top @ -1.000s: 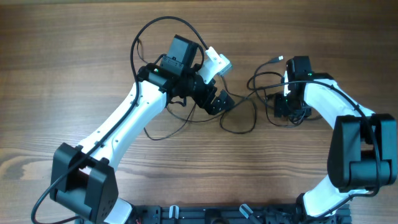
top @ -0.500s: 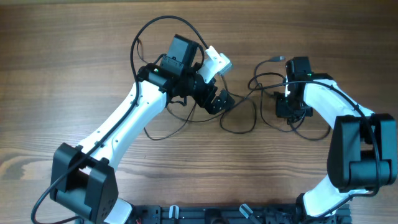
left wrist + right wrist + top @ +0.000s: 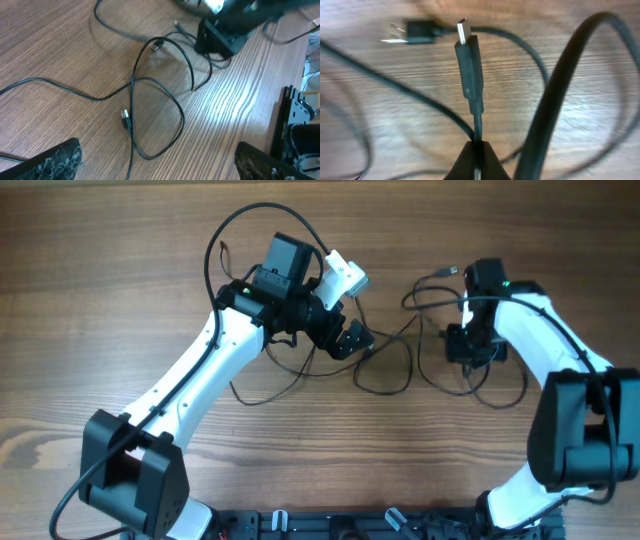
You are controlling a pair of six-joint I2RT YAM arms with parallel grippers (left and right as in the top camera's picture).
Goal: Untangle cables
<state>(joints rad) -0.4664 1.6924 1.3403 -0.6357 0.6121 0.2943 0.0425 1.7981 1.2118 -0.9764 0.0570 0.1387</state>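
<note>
The cables (image 3: 392, 375) are thin black wires lying in loose overlapping loops on the wooden table between my two grippers. My left gripper (image 3: 354, 340) hovers over their left side, open. In the left wrist view its fingers (image 3: 50, 162) stand wide apart above a cable loop (image 3: 167, 125) with a small plug (image 3: 125, 119). My right gripper (image 3: 470, 348) is at the tangle's right side. In the right wrist view it (image 3: 477, 150) is shut on one cable just below its plug (image 3: 468, 60), which points away from the jaws. Another plug (image 3: 415, 30) lies on the wood beyond.
The left arm's own thicker black cable (image 3: 228, 240) arcs over the table at the back. A thick dark cable (image 3: 560, 100) crosses close to the right wrist camera. A black base rail (image 3: 330, 525) runs along the table's near edge, also seen as a black frame (image 3: 295, 130).
The right gripper has shut on a cable near its plug and risen slightly. The left arm stayed almost still; its gripper stayed open.
</note>
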